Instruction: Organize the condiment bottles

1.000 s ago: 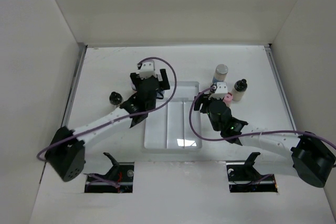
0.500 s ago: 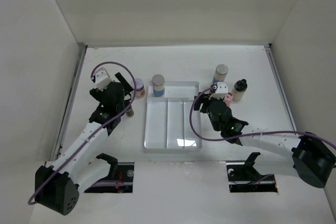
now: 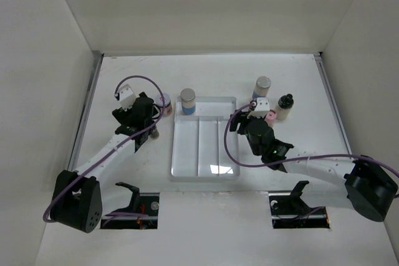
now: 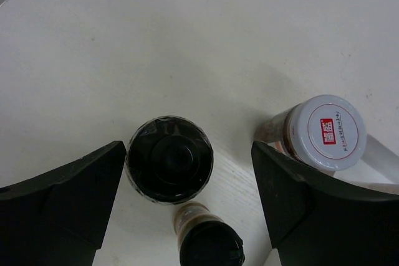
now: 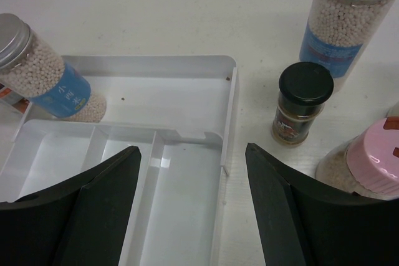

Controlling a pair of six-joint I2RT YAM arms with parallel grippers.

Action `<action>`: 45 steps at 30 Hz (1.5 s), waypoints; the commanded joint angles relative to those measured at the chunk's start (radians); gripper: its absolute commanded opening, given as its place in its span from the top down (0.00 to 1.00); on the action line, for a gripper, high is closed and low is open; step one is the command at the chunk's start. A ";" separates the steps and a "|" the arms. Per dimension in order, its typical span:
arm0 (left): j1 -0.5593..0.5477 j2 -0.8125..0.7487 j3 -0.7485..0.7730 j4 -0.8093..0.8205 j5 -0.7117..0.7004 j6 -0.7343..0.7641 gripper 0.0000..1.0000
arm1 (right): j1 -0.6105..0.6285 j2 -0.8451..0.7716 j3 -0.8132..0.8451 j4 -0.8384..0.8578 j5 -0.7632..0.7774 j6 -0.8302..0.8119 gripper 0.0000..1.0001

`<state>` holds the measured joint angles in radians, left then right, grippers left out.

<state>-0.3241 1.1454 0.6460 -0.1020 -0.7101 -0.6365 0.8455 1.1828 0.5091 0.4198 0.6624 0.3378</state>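
Between the spread, empty fingers of the left gripper (image 4: 189, 175) stands a black-capped jar (image 4: 169, 157), seen from above. A smaller black-capped bottle (image 4: 209, 244) sits just nearer, and a white-lidded jar (image 4: 325, 132) with a red label is beside the right finger. At the far left corner of the clear tray (image 5: 231, 107) stands a grey-capped jar (image 5: 45, 74), blue-labelled and full of beige pellets; whether it is inside or behind, I cannot tell. Right of the tray cluster a taller grey-capped bottle (image 5: 346, 18), a squat dark-lidded jar (image 5: 302, 101) and a pink-capped jar (image 5: 373, 161). The right gripper (image 5: 193, 200) hangs released over the tray.

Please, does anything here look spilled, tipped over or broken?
Nothing looks tipped or broken; the bottles in view stand upright. Only two tiny brown specks lie in the far compartment of the tray, perhaps spilled crumbs.
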 commanded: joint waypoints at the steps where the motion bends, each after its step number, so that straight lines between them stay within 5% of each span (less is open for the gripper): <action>1: -0.002 0.008 -0.023 0.070 -0.051 -0.011 0.19 | 0.005 -0.018 0.014 0.050 0.012 -0.002 0.25; 17: 0.043 0.102 -0.034 0.130 -0.022 -0.006 0.42 | 0.005 -0.043 0.003 0.051 0.014 0.003 0.24; 29: 0.009 -0.235 0.004 0.159 -0.109 0.075 0.56 | 0.005 -0.022 0.009 0.053 0.014 0.003 0.23; 35: -0.143 -0.366 0.049 0.153 -0.135 0.129 0.56 | 0.005 -0.018 0.009 0.054 0.014 0.001 0.23; 45: -0.581 -0.253 -0.031 0.234 -0.216 0.129 0.56 | -0.003 -0.022 0.003 0.054 0.014 0.006 0.23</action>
<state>-0.8364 0.8562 0.6388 0.0334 -0.8669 -0.5186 0.8455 1.1675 0.5087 0.4206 0.6624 0.3370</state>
